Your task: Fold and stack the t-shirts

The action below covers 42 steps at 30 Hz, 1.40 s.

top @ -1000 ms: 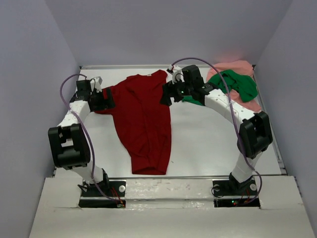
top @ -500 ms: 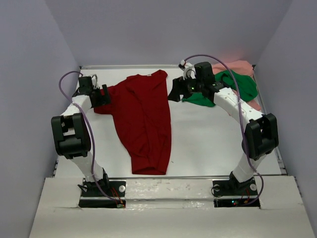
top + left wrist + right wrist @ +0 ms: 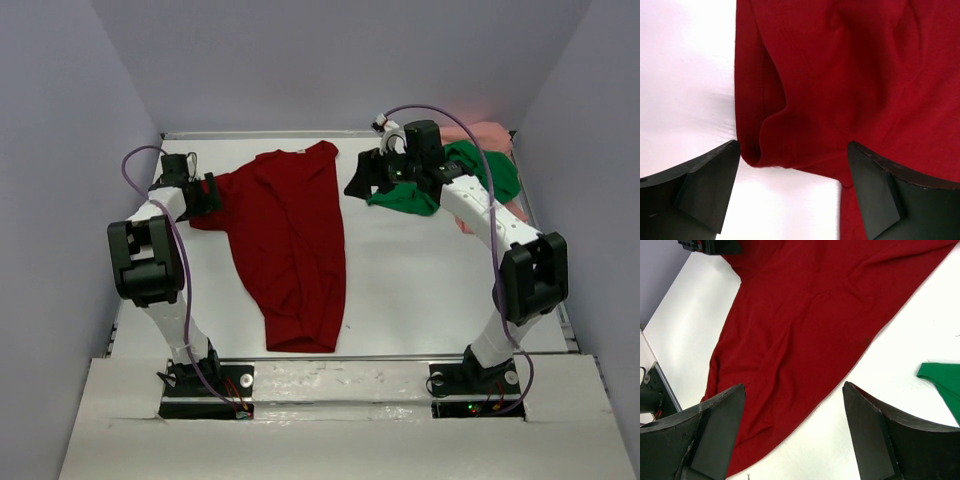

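White surface (image 3: 420, 290), pale walls (image 3: 330, 60) around it. The red shirt (image 3: 290, 240) lies partly folded left of centre, and the green shirt (image 3: 490, 170) sits on the pink shirt (image 3: 485, 132) in the far right corner. I see my left fingers (image 3: 705, 185) wide apart over the red sleeve and my right fingers (image 3: 705, 435) wide apart between red and green, both empty.

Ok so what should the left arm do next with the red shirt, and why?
Probably lower the left gripper and close on the sleeve edge of the dark red t-shirt: its jaws stand open with that rumpled edge between them, and the shirt lies only partly folded.
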Each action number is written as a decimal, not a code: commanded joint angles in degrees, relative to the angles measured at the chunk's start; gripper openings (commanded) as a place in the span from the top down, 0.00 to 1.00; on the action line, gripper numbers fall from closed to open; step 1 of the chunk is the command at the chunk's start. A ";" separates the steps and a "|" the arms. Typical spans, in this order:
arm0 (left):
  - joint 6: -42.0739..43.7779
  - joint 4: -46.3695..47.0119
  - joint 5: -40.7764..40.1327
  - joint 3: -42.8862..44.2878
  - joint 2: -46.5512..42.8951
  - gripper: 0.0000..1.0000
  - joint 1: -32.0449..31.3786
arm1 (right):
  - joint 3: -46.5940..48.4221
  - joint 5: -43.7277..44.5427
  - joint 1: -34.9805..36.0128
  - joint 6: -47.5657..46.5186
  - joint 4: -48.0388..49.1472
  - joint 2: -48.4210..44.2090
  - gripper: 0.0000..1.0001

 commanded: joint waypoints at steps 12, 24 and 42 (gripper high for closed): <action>-1.48 -1.90 2.84 3.32 5.36 0.47 3.15 | -1.10 -5.03 -4.58 2.00 2.21 -4.33 0.16; -2.36 -2.25 3.11 6.39 6.41 1.00 3.16 | -1.54 -6.43 -5.63 2.61 2.57 -5.03 0.16; -2.98 -13.32 6.97 37.31 6.23 1.00 -21.53 | -1.10 -6.26 -6.16 2.61 2.30 -3.18 0.17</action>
